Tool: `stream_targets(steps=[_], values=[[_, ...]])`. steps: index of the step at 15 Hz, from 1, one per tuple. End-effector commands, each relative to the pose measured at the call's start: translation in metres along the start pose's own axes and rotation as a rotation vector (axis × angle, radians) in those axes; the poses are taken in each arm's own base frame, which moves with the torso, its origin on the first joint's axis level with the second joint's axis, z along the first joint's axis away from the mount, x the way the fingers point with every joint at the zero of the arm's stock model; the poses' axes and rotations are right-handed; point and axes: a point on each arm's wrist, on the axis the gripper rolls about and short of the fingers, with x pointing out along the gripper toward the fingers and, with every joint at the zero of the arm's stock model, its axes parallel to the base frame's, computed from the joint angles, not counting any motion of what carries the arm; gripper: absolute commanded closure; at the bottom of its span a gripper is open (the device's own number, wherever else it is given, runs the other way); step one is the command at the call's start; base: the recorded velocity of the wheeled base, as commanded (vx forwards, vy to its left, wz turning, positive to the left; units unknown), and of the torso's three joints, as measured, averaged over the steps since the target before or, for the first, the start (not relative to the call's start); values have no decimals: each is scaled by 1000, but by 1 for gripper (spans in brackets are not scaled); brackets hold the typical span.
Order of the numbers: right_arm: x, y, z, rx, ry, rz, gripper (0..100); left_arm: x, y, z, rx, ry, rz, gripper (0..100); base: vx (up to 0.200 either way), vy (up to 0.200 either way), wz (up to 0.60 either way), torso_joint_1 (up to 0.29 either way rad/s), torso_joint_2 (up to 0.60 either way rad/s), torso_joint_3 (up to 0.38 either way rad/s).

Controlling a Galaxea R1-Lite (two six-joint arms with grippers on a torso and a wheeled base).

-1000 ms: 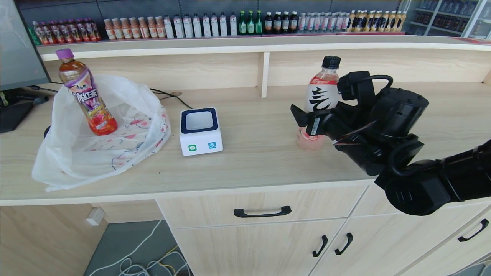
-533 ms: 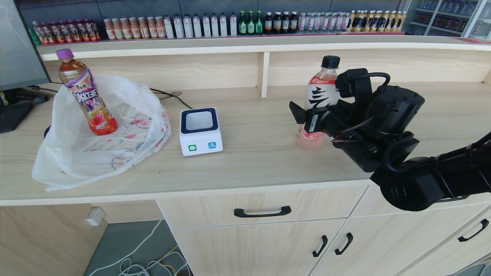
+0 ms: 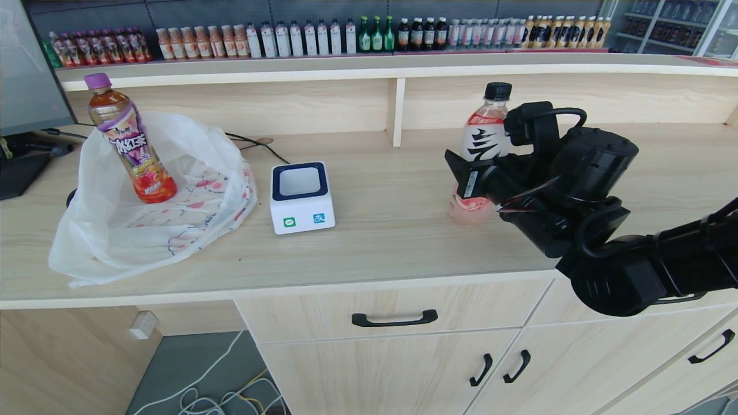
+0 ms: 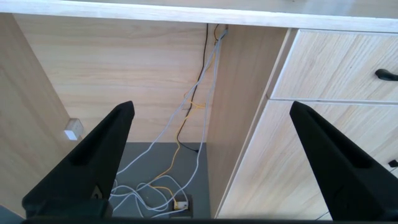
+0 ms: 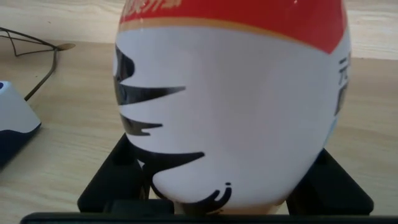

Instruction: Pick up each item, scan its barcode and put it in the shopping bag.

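The right gripper [image 3: 474, 173] has closed and now clamps the upright bottle [image 3: 484, 138], cap up, right of centre; scanner [image 3: 301, 199] and bag [image 3: 144, 230] stand leftward on the bench [image 3: 392, 245]; the left gripper [image 4: 210, 106] gapes.

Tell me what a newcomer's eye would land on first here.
The black right gripper set around the black-capped pink bottle, on the right of the counter, grabs the eye first. Then comes the purple-capped tea bottle standing in the white shopping bag at the left, with the white scanner between the two bottles.
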Motion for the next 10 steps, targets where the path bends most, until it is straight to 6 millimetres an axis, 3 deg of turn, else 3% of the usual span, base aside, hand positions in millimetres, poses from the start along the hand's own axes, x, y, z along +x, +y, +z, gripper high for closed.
stream_targets(steps=[1,6,10], values=[[-1,0,2,1,-5,0,100,0,0,0,0,-1,0,0,0,0,0,0,0,0],[-4,0,9,3,-19,2,100,0,0,0,0,-1,0,0,0,0,0,0,0,0],[-14,2,29,18,-65,16,100,0,0,0,0,-1,0,0,0,0,0,0,0,0]])
